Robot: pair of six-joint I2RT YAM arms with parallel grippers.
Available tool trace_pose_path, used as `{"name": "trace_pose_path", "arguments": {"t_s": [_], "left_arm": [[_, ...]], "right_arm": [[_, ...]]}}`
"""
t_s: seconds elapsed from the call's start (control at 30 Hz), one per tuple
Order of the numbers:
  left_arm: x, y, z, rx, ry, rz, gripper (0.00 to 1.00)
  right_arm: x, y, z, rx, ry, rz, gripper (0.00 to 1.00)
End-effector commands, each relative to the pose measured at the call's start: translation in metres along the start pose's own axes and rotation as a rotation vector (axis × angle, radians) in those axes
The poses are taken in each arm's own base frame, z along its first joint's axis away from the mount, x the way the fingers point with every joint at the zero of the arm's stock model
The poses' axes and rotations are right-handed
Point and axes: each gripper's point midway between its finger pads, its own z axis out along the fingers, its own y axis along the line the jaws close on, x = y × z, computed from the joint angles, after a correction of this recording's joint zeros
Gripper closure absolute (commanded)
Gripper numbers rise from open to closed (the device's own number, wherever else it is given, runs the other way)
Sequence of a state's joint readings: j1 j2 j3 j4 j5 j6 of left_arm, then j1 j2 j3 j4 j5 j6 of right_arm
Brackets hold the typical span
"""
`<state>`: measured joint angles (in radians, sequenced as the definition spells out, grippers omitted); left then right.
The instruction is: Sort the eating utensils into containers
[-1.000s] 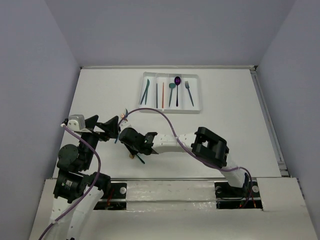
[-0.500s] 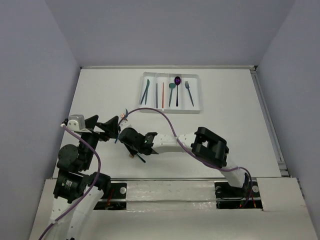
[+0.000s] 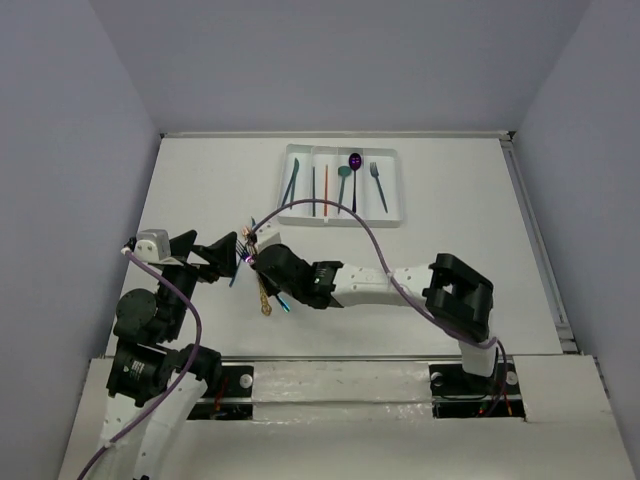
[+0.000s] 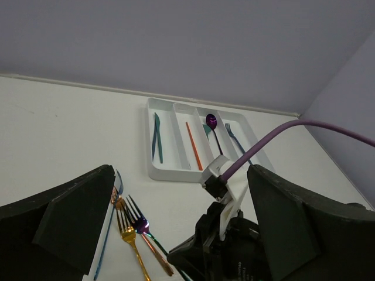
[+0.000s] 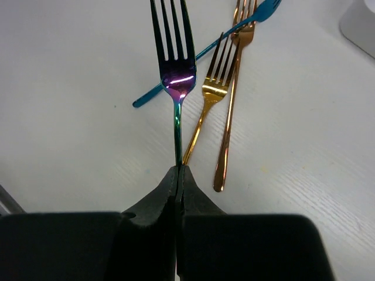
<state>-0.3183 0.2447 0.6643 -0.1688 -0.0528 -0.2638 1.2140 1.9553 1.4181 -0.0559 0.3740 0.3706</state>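
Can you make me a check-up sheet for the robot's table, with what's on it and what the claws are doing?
Surface: white table, no spills seen.
Job's things: white plastic four-slot tray holds a teal knife, dark stick, orange stick, teal spoon, purple spoon and blue fork. A gold fork, copper fork and blue utensil lie loose on the table.
Clutter: nothing seen.
Claws: right claw shut on a rainbow-shiny fork; left claw open, holding nothing.
Cables: purple cable arches up from the right arm's wrist.
Surroundings: plain grey walls.
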Motion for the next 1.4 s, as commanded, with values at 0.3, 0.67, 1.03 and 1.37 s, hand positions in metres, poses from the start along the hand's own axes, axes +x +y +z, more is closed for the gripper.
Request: {"name": "trace_pose_path", "arguments": {"t_s": [0.3,0.67,1.03,1.37], "left_arm": [[-0.022,-0.008,-0.005,0.035,-0.073,-0.009,0.01],[-0.022,-0.012,-0.007,0.055,-0.076,-0.013,0.01],[-0.020,-0.014,-0.005,0.060,-0.062,-0.013,0.01],[-0.019,-0.013,-0.004,0.055,-0.059,-0.013,0.01]], "right_arm": [[-0.107,-0.197,-0.044,0.248,-0.259,0.251,1.00],[-0.131,-0.370,-0.059,0.426,-0.287,0.359,1.00],[-0.091,-0.446,-0.015,0.469,-0.136,0.393,1.00],[-0.065,-0.450,0.005,0.469,-0.077,0.404,1.00]]}}
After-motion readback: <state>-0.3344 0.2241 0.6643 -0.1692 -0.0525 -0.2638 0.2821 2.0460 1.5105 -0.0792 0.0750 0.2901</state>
